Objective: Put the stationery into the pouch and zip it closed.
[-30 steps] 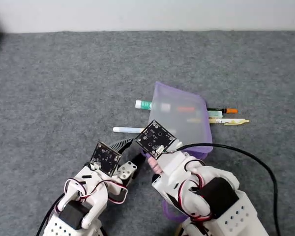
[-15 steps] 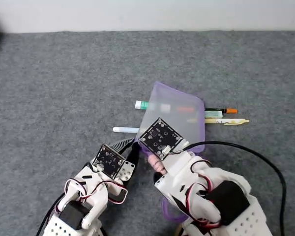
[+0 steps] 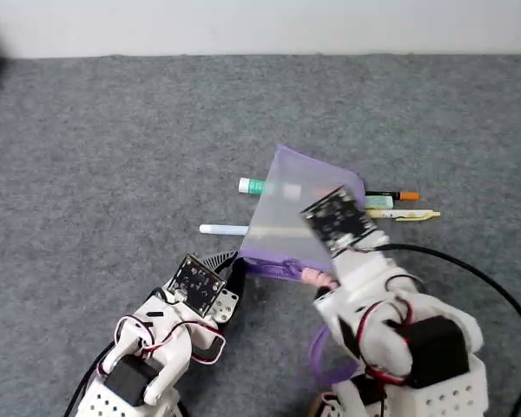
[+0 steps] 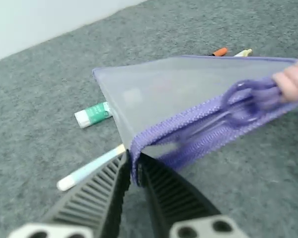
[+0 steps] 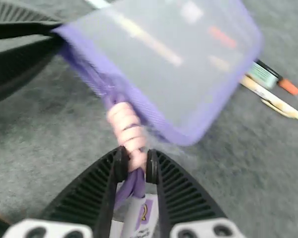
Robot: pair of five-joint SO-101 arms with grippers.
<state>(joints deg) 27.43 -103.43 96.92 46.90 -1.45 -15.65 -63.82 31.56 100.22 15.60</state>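
Pouch (image 3: 288, 217) in left tool (image 4: 134, 162) and right tool (image 5: 136, 159)

Pouch (image 3: 300, 213): frosted clear, purple edging and zip, pink pull (image 5: 126, 128). Beside the pouch I've got a green-and-white glue stick (image 3: 253, 185), a white pen (image 3: 219, 229), a black marker (image 3: 391, 195) tipped orange, and a yellow pen (image 3: 412, 215). Under it, a speckled grey mat (image 3: 113, 130).

The high view looks steeply down from above the arms' bases, across the grey bench (image 3: 113, 130) to the wall (image 3: 260, 26). The wrist views sit low behind the left gripper (image 4: 133, 163) and the right gripper (image 5: 135, 161), close to the purple pouch (image 3: 304, 208). All three share the pouch and the orange-capped pen (image 3: 391, 195).
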